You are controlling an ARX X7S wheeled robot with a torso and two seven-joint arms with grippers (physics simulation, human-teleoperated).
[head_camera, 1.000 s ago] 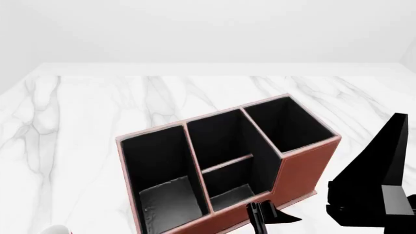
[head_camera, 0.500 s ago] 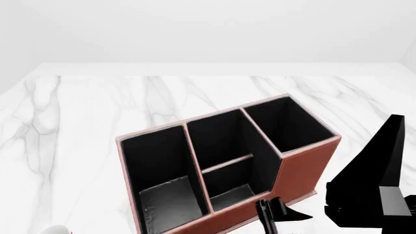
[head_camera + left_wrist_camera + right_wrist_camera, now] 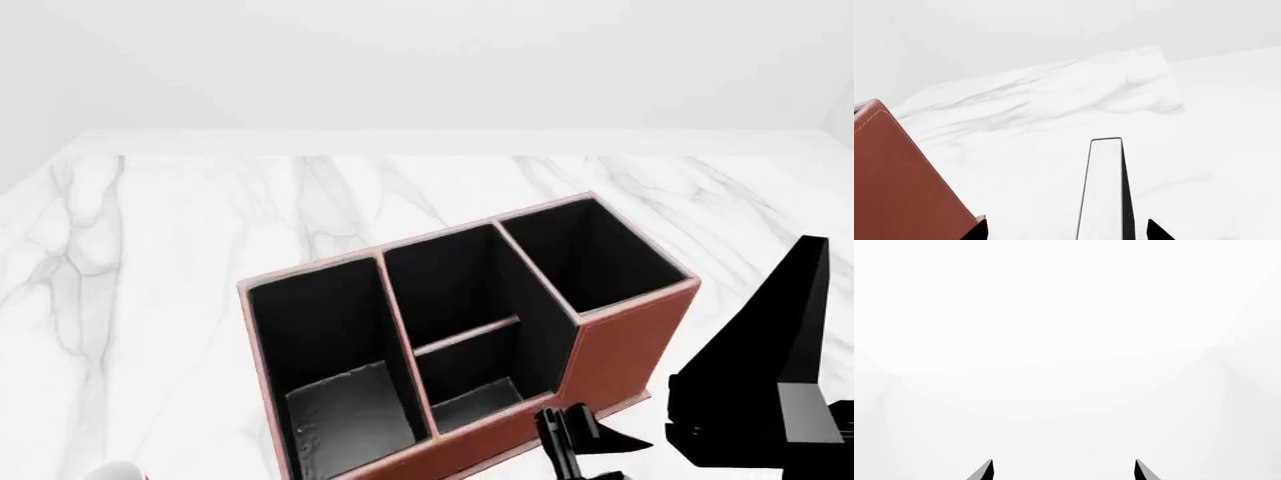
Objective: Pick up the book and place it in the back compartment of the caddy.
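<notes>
The caddy [image 3: 627,340] is a reddish-brown, leather-look box with black lining, standing upright on the white marble desk [image 3: 174,230] and turned at an angle in the head view. It has three sections: a long cell on the left, a divided middle and a taller square cell on the right. A low crossbar splits the middle; the back compartment [image 3: 447,285] lies beyond it, open-topped and dark inside. The left wrist view catches one brown outer corner. The book shows in the left wrist view.
</notes>
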